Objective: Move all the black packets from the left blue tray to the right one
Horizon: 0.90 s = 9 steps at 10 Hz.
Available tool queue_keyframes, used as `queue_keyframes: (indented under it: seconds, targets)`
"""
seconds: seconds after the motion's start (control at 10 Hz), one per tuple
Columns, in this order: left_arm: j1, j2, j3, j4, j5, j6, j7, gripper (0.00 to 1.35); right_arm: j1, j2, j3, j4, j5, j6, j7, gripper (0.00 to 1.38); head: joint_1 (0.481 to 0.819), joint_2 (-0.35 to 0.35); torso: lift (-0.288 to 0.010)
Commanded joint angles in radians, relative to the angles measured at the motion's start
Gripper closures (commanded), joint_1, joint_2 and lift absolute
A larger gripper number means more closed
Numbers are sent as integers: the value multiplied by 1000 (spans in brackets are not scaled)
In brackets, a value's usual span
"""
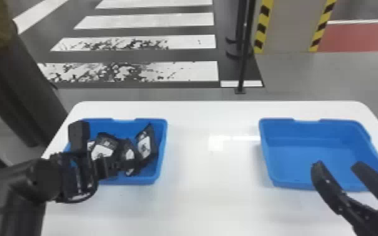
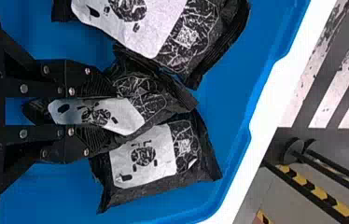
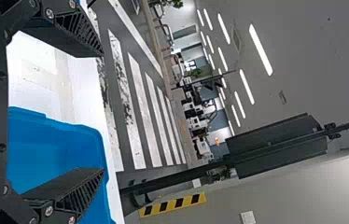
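Several black packets (image 1: 145, 147) with white labels lie in the left blue tray (image 1: 163, 150). Over that tray's near left part is my left gripper (image 1: 79, 177). In the left wrist view my left gripper (image 2: 91, 112) is shut on the middle black packet (image 2: 137, 109), whose label runs between the fingers; other packets (image 2: 147, 158) lie on both sides of it. The right blue tray (image 1: 307, 153) has a bare floor. My right gripper (image 1: 338, 163) stands open at its near side, and in the right wrist view the right gripper (image 3: 101, 113) holds nothing.
Both trays stand on a white table (image 1: 210, 163), with a wide stretch of tabletop between them. Behind the table are a dark pole (image 1: 245, 62) and a pillar (image 1: 288, 25) with yellow and black edges.
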Motion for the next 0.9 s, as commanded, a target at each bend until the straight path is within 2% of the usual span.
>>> queue_keyframes:
  seconds: [0.0, 0.2, 0.5, 0.7, 0.8]
  targets:
    - [50, 2, 0, -102, 21, 11, -3, 1153, 2, 0, 0, 0, 0, 1, 0, 150, 695, 70, -140]
    - [89, 2, 2, -180, 19, 6, -29, 1154, 2, 0, 0, 0, 0, -2, 2, 150, 695, 59, -140]
    - [187, -5, 0, -394, 17, -31, -50, 1154, 2, 0, 0, -5, -4, 1, 3, 150, 695, 47, -140]
    - [234, -8, -8, -517, 11, -50, -96, 1154, -44, -5, 0, -10, 6, 62, 71, 145, 695, 39, -140]
    - [246, -3, -28, -551, -7, -50, -130, 1154, -91, -11, 0, -15, 34, 148, 126, 148, 695, 40, -140]
